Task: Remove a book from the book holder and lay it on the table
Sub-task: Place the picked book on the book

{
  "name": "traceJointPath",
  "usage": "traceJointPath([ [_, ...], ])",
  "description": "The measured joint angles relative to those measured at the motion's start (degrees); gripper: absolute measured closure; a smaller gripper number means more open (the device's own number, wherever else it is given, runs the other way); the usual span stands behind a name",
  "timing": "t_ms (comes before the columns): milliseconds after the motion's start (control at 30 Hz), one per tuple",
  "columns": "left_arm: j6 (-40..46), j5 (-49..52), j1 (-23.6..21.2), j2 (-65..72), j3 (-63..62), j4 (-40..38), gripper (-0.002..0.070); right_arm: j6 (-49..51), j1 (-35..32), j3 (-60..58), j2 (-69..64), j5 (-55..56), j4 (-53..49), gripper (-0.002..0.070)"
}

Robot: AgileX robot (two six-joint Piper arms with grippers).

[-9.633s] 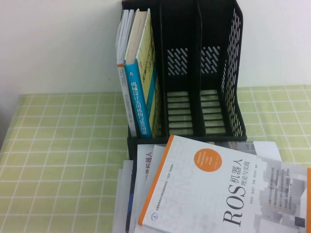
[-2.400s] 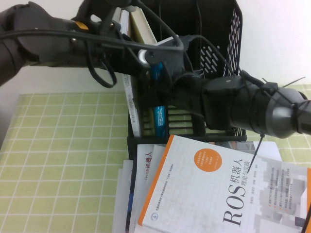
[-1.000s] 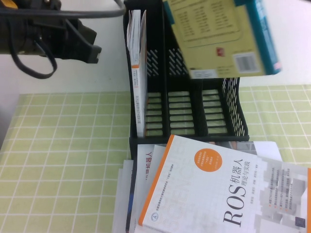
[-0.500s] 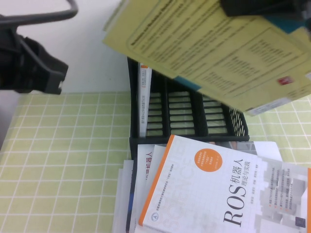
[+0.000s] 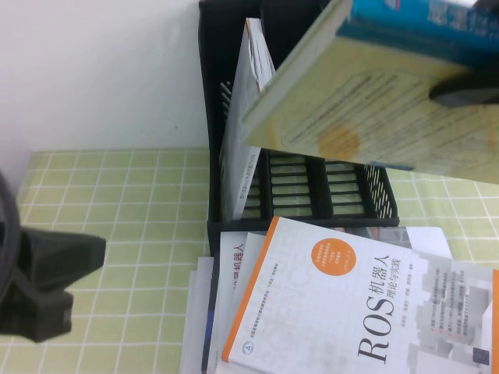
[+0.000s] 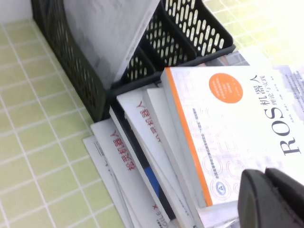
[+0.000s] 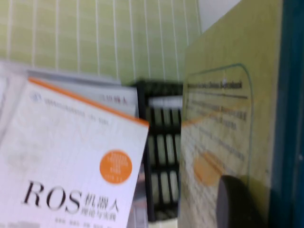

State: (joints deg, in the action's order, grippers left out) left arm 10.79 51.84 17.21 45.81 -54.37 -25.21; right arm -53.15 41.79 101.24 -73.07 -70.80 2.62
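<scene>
The book (image 5: 390, 109), pale yellow with a bright blue spine, hangs in the air at the upper right, above the black book holder (image 5: 212, 156) and clear of it. My right gripper (image 5: 468, 84) is shut on the book; one black finger (image 7: 235, 202) presses on the yellow cover (image 7: 223, 109) beside the blue spine (image 7: 292, 118). My left gripper (image 6: 268, 199) is shut and empty, held high to the left of the front pile of books. Part of the left arm (image 5: 43, 288) shows at the lower left over the green checked table (image 5: 117, 202).
A thin white-grey book (image 5: 248, 117) leans in the holder's left compartment; the other two compartments hold nothing. The white-and-orange ROS book (image 5: 351, 304) tops a pile of books right in front of the holder. Open cloth lies to the left.
The book has tipped from steeply tilted to nearly flat and swung right, with its page edge now showing. The left arm has dropped from upper left to lower left. The thin book now leans.
</scene>
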Motion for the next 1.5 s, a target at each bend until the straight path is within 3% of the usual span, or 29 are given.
traceJointPath([
  [233, -3.1, -3.1, 0.0, -5.0, 5.9, -0.9, 0.0678, 19.9, 18.3, -12.5, -0.1, 1.4, -27.8, 0.0462],
  [400, -3.7, -3.7, 0.0, -5.4, 6.1, -1.1, 0.0678, 39.6, 26.1, -26.8, -0.5, 7.7, -43.2, 0.0462],
  [500, -3.8, -3.9, 0.0, -5.4, 6.1, -1.1, 0.0678, 51.9, 28.7, -36.4, -0.5, 14.3, -49.6, 0.0462],
  [667, -3.8, -3.9, 0.0, -5.4, 6.1, -1.4, 0.0678, 64.2, 30.9, -49.8, -0.9, 25.8, -57.4, 0.0456],
  [900, -3.8, -3.9, 0.0, -5.4, 6.1, -1.4, 0.0678, 77.2, 30.9, -54.9, -4.2, 28.0, -64.8, 0.0411],
  [1033, -3.8, -3.9, 0.0, -5.4, 6.1, -1.4, 0.0678, 74.4, 30.7, -53.0, -4.5, 28.6, -57.5, 0.0353],
  [1200, -3.8, -2.8, 0.0, -5.4, 6.1, -1.4, 0.0678, 52.4, 30.5, -45.5, -5.0, 24.8, -27.1, 0.0204],
  [1300, -3.8, -2.2, 0.0, -5.4, 6.1, -1.4, 0.0678, 39.9, 31.0, -37.7, -5.2, 21.7, -6.5, 0.0201],
  [1367, -3.8, -2.2, 0.0, -5.4, 6.1, -1.4, 0.0678, 34.3, 31.1, -31.8, -5.3, 18.9, 1.4, 0.0200],
  [1500, -3.7, -2.0, 0.0, -5.4, 6.2, -1.4, 0.0678, 30.7, 31.2, -18.8, -5.3, 16.3, 3.9, 0.0204],
])
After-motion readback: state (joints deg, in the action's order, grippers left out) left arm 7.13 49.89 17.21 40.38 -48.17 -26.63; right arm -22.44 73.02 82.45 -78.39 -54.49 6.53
